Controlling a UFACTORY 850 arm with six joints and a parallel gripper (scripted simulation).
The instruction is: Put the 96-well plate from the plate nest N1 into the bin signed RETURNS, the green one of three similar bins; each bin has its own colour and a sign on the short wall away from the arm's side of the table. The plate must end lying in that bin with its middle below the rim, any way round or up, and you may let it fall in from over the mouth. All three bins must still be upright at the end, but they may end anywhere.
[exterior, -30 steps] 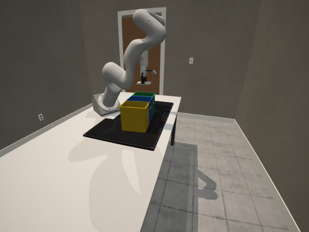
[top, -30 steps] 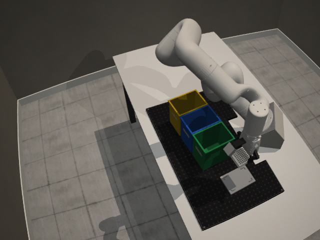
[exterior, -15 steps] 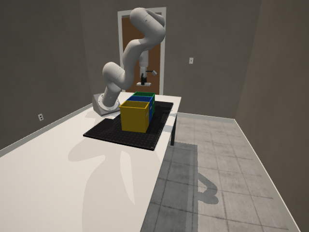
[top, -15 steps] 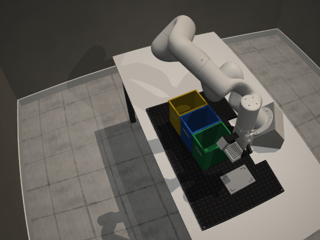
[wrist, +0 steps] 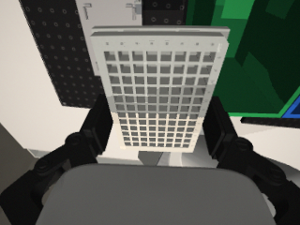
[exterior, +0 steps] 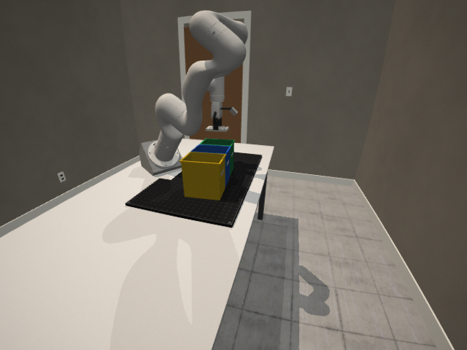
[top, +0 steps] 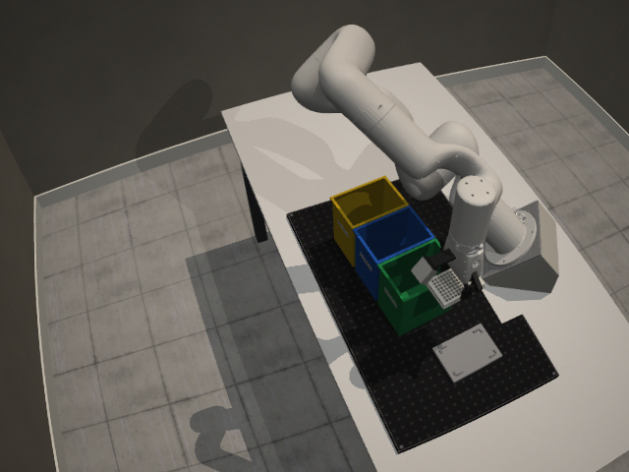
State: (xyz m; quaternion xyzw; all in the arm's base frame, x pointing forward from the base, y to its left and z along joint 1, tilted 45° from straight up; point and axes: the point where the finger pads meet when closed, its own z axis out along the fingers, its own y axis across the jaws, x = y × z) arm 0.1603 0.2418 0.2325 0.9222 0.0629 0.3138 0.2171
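Observation:
My gripper (wrist: 157,107) is shut on the white 96-well plate (wrist: 159,96) and holds it level by its long sides, high above the table. In the top view the plate (top: 445,286) hangs over the near edge of the green bin (top: 411,286), on the arm's side. In the exterior view the plate (exterior: 219,128) is well above the green bin's rim (exterior: 217,142). The grey plate nest (top: 467,351) lies bare on the black mat. In the wrist view part of the green bin (wrist: 253,61) shows to the right of the plate.
A blue bin (top: 393,244) and a yellow bin (top: 367,207) stand in a row with the green one, all upright on the black dotted mat (top: 431,385). The arm's base (top: 523,244) stands right of the bins.

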